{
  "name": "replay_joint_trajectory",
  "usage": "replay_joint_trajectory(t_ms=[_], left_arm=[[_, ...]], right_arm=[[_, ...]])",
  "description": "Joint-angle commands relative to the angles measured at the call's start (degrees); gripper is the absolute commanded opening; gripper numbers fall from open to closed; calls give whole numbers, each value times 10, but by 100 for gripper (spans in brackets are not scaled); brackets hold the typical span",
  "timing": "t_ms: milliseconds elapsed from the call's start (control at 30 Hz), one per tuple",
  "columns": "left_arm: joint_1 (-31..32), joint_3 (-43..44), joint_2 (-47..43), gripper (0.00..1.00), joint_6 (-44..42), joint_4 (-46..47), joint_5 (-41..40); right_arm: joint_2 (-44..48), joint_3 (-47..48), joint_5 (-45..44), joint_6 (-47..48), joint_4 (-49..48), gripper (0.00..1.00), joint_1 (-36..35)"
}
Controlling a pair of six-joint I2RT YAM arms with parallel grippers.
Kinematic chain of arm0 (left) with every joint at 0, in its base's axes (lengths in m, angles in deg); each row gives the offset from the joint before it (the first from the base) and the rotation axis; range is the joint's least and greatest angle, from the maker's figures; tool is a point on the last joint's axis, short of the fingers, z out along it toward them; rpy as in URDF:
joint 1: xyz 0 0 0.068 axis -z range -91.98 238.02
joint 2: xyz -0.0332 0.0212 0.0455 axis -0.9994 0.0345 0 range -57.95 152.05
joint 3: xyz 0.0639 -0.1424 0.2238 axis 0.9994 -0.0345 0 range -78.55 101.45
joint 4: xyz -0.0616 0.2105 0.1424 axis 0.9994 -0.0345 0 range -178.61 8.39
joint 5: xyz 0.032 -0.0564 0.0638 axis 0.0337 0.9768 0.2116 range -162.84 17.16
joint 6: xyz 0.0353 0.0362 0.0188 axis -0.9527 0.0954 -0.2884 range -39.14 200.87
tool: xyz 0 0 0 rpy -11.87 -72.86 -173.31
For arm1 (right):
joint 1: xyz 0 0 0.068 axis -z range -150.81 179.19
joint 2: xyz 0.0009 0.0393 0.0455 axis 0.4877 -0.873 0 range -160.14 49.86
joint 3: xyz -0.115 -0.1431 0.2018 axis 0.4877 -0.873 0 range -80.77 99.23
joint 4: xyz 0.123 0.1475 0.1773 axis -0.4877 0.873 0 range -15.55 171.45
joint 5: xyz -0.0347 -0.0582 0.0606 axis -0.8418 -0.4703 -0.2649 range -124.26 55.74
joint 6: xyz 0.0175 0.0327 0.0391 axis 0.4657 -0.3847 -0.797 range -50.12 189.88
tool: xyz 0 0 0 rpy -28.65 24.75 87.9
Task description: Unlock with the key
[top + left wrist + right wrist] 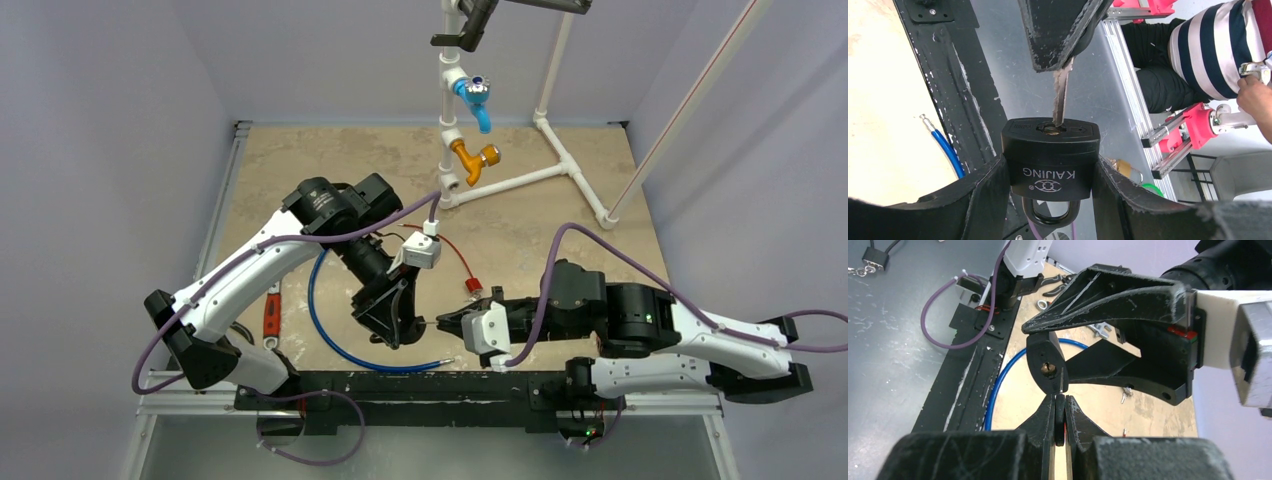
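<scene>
My left gripper (1050, 167) is shut on a black padlock (1050, 150) marked KAIJING. It clamps the body on both sides, keyhole (1052, 129) facing away from the wrist and shackle toward it. My right gripper (1060, 401) is shut on the black head of the key (1060, 415). The metal blade (1062, 95) points at the lock, its tip at the keyhole face. In the right wrist view the blade (1063, 381) ends just right of the brass keyway (1048, 369); how deep it sits cannot be told. From above, both grippers (395, 318) (450, 323) meet tip to tip near the table's front.
A blue cable (328, 335) loops under the left gripper. A red-handled tool (271, 312) lies at the left, and a red wire with a red plug (472, 288) lies behind the grippers. A white pipe frame (560, 160) with a blue tap (478, 100) and a yellow tap (475, 158) stands at the back.
</scene>
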Motion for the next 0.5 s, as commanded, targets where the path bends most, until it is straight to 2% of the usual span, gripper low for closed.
replay_joint_trajectory(t_ms=[0, 467], left_arm=[[16, 27, -4, 0, -6, -134, 28], [17, 27, -13, 0, -9, -134, 24]], right_arm=[[7, 28, 24, 17, -4, 0, 1], [-8, 38, 58, 31, 34, 0, 1]])
